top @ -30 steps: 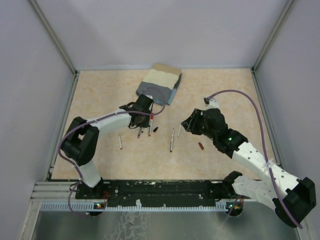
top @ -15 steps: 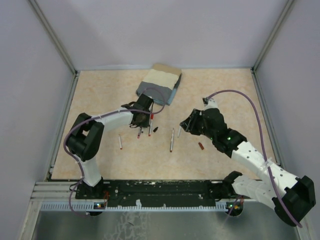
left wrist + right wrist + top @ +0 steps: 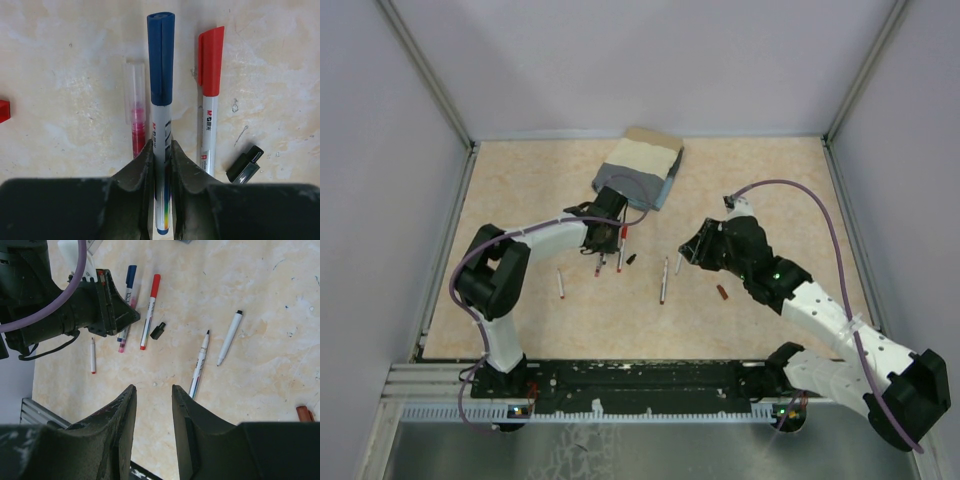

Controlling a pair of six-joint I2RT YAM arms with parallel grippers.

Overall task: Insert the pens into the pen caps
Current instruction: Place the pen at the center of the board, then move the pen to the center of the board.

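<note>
Left gripper (image 3: 161, 150) clenched on blue-capped pen (image 3: 161, 75), low over table (image 3: 60, 60); this pen looks finished; right gripper (image 3: 153, 395) gapes empty; next you release, then fetch black cap (image 3: 245, 164).

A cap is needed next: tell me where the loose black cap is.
In the left wrist view the black cap lies lower right, on the table just right of the red-capped pen.

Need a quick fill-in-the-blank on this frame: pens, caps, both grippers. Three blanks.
1. The left gripper clamps the middle pen, whose cap is ___.
2. The loose cap lying beside the red-capped pen is ___.
3. The right gripper is ___, with nothing between its jaws.

Missing words: blue; black; open.
</note>
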